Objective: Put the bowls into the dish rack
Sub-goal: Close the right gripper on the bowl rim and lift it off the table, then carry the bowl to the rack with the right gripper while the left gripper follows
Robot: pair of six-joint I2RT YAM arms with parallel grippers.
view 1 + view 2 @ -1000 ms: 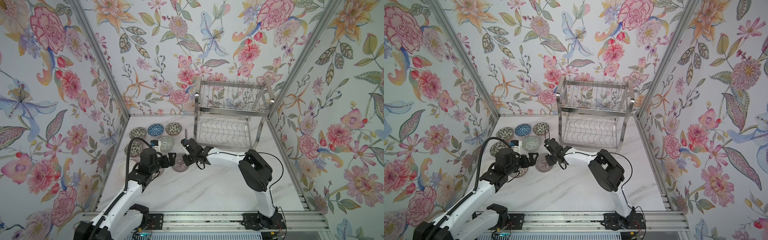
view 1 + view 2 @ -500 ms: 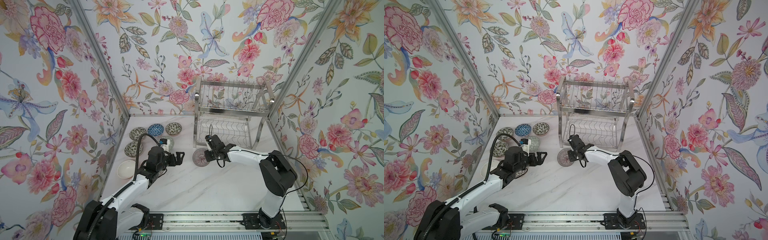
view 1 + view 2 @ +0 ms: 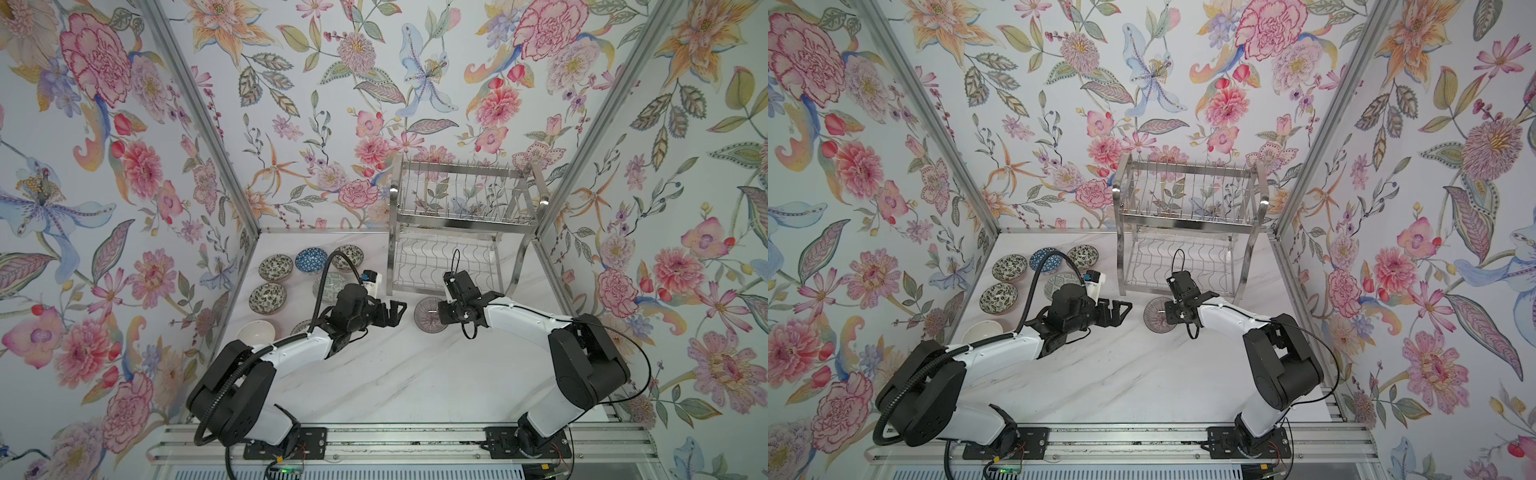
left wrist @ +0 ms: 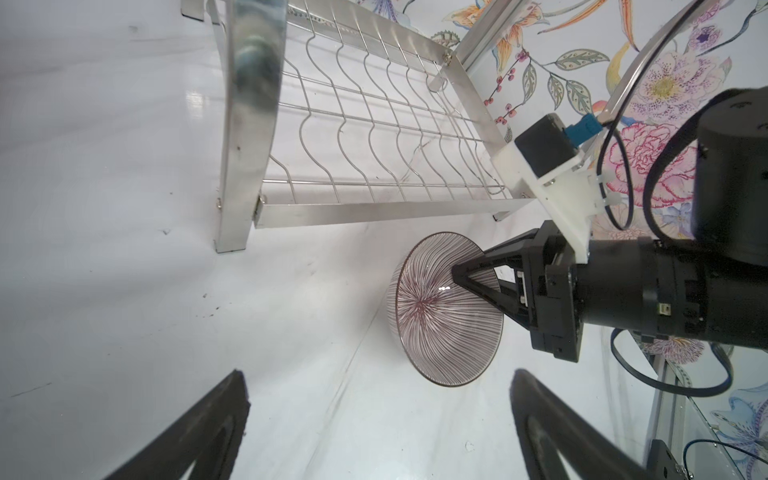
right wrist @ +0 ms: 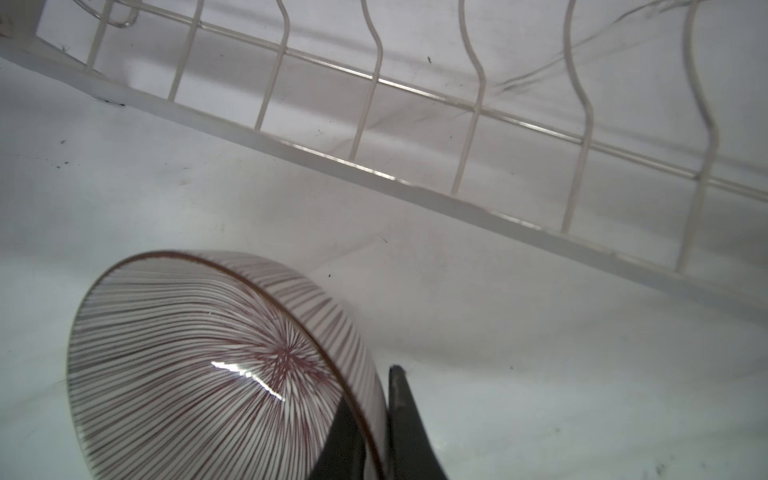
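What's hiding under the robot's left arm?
Only the edge of a hidden bowl peeks out beside the left arm. The rest is covered, so I can't tell its pattern. A greenish bowl is partly hidden behind the wrist too.

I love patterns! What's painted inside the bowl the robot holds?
The bowl: thin purple-white lines radiating from the centre. Best: right wrist view.

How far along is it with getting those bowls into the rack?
Barely begun. Done: nothing yet; both tiers of the dish rack look empty. In hand: the right gripper is shut on the rim of a purple-striped bowl, tilted on edge just in front of the lower tier. The left gripper is open and empty. To do: rack that bowl, then the other bowls on the table, at least six visible.
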